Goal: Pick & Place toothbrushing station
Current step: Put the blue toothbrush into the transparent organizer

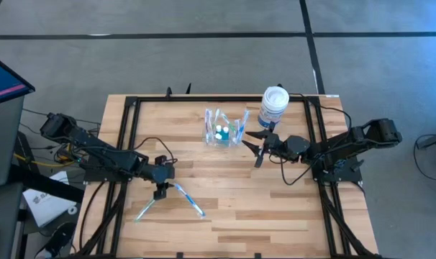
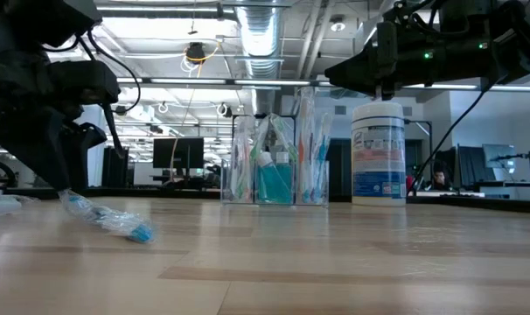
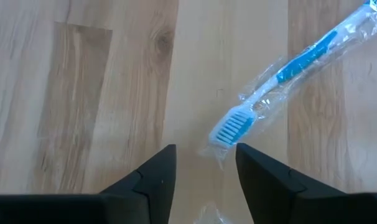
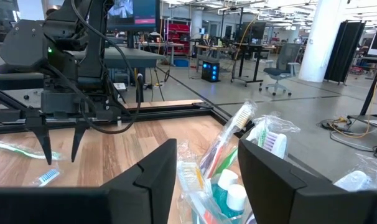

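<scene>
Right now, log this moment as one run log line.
left gripper: open over wrapped blue toothbrush | right gripper: open beside clear plastic organizer | white jar with blue label: upright behind

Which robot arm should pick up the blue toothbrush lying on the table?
Left, probably. The left gripper hangs open right over the wrapped blue toothbrush, brush head just ahead of its fingers. The right gripper is open too, but sits by the toothbrushing station.

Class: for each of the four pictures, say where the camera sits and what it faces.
High: overhead, looking down; both arms, organizer.
Low: tabletop level, facing the room; organizer, jar.
Left wrist: above the table; own fingers, wrapped toothbrush.
Right wrist: to the right of the organizer, facing the left arm.
Shared: the organizer in high, low and right wrist.
</scene>
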`<state>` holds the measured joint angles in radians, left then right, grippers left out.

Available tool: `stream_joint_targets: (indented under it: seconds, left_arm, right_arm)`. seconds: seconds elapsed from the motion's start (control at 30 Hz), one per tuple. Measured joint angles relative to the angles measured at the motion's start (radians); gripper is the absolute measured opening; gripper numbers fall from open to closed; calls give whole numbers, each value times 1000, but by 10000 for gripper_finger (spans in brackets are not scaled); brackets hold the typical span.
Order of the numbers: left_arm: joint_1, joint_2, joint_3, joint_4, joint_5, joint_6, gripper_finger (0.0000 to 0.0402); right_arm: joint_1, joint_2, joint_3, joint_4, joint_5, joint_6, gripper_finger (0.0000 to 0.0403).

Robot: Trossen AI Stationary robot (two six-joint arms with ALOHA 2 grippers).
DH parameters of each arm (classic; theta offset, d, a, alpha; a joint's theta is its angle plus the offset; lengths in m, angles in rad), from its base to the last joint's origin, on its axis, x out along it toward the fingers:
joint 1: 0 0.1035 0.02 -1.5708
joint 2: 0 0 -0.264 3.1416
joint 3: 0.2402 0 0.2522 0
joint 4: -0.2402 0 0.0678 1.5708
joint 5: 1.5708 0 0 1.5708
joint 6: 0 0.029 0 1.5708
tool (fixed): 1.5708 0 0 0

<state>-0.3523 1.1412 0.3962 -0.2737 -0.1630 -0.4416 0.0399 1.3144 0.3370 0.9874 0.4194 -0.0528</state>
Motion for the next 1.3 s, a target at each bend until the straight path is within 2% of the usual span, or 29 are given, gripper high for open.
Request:
stream_joint_targets:
  seconds: [0.53,0.7,1.0,1.13,1.3]
  left_arm:
    - [-2,96,0,31,14,-6,153]
    - [-2,98,0,98,13,27,153]
    - [-2,98,0,105,-8,52,151]
    - [-2,105,0,107,-50,53,126]
    - [-2,138,0,106,-54,53,47]
  right_arm:
    - [0,0,0,0,0,0,161]
    - [0,0,0,0,0,0,161]
    - [0,0,0,0,0,0,161]
    - [0,0,0,0,0,0,161]
    - [0,0,0,-1,0,0,161]
